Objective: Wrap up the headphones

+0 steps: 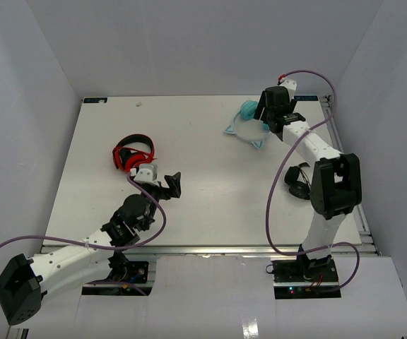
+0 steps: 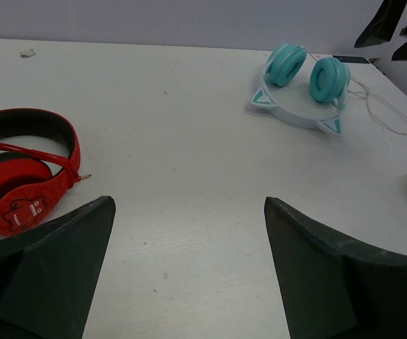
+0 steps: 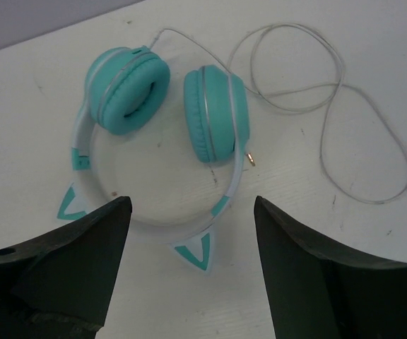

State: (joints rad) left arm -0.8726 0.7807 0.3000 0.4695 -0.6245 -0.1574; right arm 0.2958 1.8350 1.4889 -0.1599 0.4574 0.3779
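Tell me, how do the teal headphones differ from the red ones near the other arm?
The teal headphones have a pale band with two cat ears; the red headphones have a red-and-black band with none. A thin white cord loops from the teal pair; a red cord is wrapped around the red. The red cup bears a cartoon face; teal cups are plain. Both lie on the table.
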